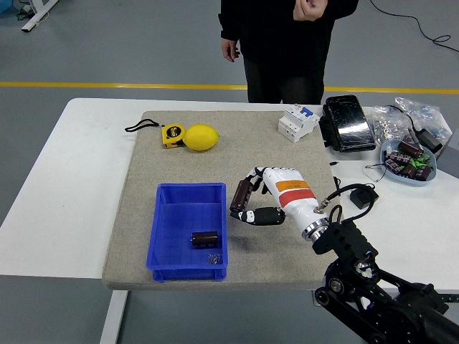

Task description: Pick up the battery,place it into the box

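Observation:
My right hand, white with an orange band, hangs above the beige mat just right of the blue box. Its fingers are curled around a dark cylindrical battery, held upright between the fingers and thumb. A second dark battery lies on its side on the box floor, near the front right corner. My left arm does not show.
A yellow lemon and a yellow tape measure lie at the mat's back left. A white breaker, a black case, an adapter and a bowl of parts sit at the right. A person stands at the far side.

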Tool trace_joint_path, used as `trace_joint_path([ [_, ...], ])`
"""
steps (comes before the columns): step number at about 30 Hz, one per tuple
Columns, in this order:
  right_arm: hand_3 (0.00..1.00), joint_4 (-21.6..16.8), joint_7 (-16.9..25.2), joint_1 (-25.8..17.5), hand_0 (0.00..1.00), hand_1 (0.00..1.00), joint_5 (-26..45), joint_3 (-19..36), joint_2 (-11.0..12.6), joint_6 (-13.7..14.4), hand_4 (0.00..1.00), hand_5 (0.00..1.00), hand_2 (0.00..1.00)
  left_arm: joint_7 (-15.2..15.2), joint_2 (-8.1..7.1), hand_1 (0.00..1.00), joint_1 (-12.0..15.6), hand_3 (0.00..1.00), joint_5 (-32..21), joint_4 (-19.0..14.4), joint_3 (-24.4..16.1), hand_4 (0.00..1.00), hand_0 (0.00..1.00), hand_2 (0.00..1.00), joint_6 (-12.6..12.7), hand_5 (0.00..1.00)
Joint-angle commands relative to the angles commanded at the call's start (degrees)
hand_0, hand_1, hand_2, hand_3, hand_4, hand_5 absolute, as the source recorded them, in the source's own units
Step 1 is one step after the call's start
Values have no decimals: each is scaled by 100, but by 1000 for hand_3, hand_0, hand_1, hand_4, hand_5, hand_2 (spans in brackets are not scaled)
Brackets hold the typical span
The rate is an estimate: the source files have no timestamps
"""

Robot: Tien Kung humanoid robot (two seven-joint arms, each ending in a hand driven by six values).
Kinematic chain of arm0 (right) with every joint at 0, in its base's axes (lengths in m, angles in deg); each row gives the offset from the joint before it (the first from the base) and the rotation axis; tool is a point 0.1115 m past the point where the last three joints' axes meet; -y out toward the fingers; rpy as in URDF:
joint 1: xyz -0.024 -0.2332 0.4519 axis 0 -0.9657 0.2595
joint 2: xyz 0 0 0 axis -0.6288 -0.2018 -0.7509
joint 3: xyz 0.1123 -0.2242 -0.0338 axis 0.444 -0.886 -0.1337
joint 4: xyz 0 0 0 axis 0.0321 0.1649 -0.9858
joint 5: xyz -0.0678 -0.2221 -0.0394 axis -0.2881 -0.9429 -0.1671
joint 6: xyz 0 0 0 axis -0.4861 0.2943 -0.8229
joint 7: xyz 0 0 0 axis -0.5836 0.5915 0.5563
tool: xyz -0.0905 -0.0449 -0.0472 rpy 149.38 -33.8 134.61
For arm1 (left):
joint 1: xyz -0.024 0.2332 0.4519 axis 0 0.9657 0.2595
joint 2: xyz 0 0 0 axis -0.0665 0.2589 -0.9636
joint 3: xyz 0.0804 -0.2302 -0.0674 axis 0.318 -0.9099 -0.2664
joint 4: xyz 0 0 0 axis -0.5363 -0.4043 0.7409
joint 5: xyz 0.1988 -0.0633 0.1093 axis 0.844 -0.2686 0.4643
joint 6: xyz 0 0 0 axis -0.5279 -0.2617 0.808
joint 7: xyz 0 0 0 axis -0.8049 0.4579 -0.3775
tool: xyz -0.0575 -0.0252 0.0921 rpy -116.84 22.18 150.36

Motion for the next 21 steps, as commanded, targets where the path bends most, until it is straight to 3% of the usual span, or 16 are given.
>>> trace_joint_path([
  [7, 467, -150, -103, 428, 316, 402, 97, -385, -333, -212, 983, 375, 486, 13, -25, 676, 11, 589, 6, 0, -10, 633, 722, 677, 8, 552],
  [8, 812, -127, -135, 479, 318, 434, 154, -441, -361, -272, 998, 436, 547, 16, -26, 675, 11, 589, 12, 0, -17, 633, 722, 678, 13, 551],
  [10, 812, -67, -223, 563, 318, 434, 185, -527, -361, -456, 998, 436, 547, 17, -34, 675, 14, 589, -5, 0, -9, 633, 722, 678, 18, 551],
  [13, 812, 49, -215, 673, 318, 434, 193, -622, -361, -516, 998, 436, 547, 18, -45, 675, 9, 589, -15, 0, 7, 633, 722, 678, 22, 551],
  [14, 998, 80, -216, 691, 311, 444, 200, -636, -361, -527, 998, 487, 597, 15, -49, 675, 12, 587, -26, 0, 29, 633, 723, 679, 23, 550],
  [19, 998, 128, -336, 763, 311, 444, 395, -637, -361, -710, 998, 487, 597, 18, -52, 675, 18, 587, 28, 0, 20, 633, 723, 679, 32, 550],
  [21, 998, 140, -360, 757, 317, 464, 398, -604, -361, -745, 998, 541, 622, 12, -45, 675, 30, 587, 11, 0, -2, 634, 723, 679, 51, 548],
])
